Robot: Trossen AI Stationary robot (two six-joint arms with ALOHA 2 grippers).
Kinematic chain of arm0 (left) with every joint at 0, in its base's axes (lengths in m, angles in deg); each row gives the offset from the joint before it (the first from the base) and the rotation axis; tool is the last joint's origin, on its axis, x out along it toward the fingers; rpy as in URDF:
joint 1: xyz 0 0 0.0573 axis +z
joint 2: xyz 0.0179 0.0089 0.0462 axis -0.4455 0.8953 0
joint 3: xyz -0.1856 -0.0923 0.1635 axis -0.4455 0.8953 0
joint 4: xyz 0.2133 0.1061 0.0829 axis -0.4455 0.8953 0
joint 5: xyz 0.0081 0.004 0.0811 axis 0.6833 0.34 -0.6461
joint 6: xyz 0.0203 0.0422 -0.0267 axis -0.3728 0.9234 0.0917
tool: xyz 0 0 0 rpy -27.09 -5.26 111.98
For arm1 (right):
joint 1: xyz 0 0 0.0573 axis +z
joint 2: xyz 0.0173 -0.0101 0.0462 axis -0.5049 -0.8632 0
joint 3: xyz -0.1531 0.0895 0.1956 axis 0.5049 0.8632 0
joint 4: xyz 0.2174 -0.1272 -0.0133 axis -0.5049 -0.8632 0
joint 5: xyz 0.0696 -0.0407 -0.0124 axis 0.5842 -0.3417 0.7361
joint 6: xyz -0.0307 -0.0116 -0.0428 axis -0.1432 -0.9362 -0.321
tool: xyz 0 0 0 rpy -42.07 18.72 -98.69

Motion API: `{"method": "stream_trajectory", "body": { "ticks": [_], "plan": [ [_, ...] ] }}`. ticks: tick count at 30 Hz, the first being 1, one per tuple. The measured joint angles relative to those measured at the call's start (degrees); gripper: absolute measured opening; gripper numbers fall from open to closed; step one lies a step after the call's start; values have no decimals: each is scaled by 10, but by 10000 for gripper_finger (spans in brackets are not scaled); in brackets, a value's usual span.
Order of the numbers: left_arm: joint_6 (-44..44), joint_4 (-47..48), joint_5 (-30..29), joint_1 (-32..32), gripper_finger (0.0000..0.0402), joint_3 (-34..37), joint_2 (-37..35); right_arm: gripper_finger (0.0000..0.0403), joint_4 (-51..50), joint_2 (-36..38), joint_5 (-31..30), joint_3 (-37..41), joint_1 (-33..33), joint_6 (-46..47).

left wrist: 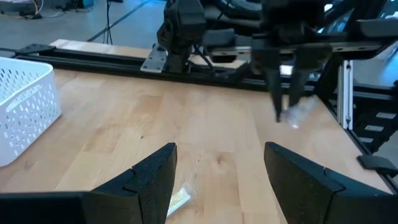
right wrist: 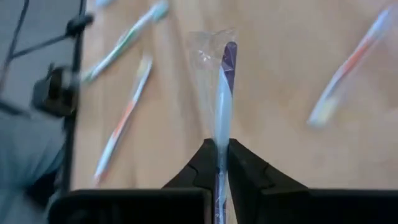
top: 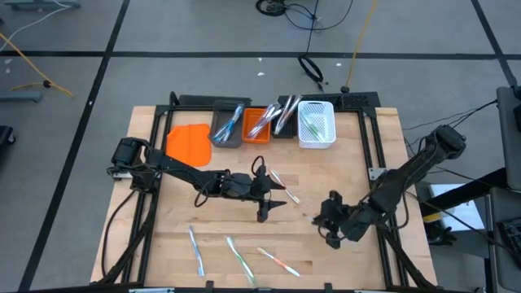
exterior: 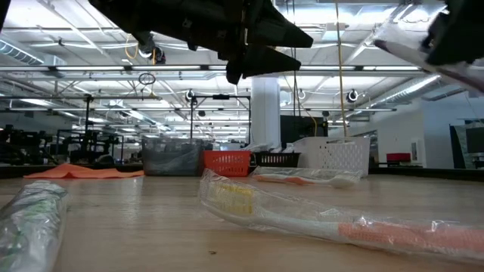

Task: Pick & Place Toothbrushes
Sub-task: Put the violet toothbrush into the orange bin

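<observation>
My right gripper is shut on a toothbrush in clear wrapping, white with a purple end, held above the wood near the table's right side. My left gripper hovers open over the middle of the table; a wrapped toothbrush lies flat below it. More toothbrushes lie flat on the table: one beside the left gripper and three near the front edge. My right gripper pinches the toothbrush between its two fingers partway along its length, wrapper included. The fingers lie along it, slanting down, and one part sticks out forward past the fingertips, the rest runs back between them toward the wrist. The brush is clear of the table; the left wrist view shows it below the fingers.
Four small bins stand in a row at the far edge: grey, orange, black and white mesh, several with toothbrushes in them. An orange flat piece lies to their left. A dark frame rims the table.
</observation>
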Motion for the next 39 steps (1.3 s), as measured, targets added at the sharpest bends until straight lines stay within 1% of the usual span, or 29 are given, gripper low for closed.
{"method": "stream_trajectory", "body": {
  "ticks": [4,7,13,17,20,25,30,34,39],
  "plan": [
    [0,-17,0,0,246,0,0,12,9,17,-92,0,-6,-33],
    [0,-33,0,0,246,0,0,12,20,24,-143,0,-14,-66],
    [1,-60,0,0,246,0,0,12,110,30,-199,0,-29,-167],
    [2,-73,0,0,246,0,0,12,192,30,-227,0,-38,-265],
    [3,-85,0,0,246,0,0,12,251,30,-241,0,-48,-336],
    [5,-120,1,0,246,0,0,12,329,30,-242,-1,-72,-430],
    [17,-174,2,0,246,0,0,12,382,29,-239,-1,-98,-482],
    [33,-206,3,2,246,0,0,12,428,18,-223,-1,-116,-519],
    [42,-225,3,9,246,0,0,12,475,2,-223,-1,-134,-551]
  ]
}}
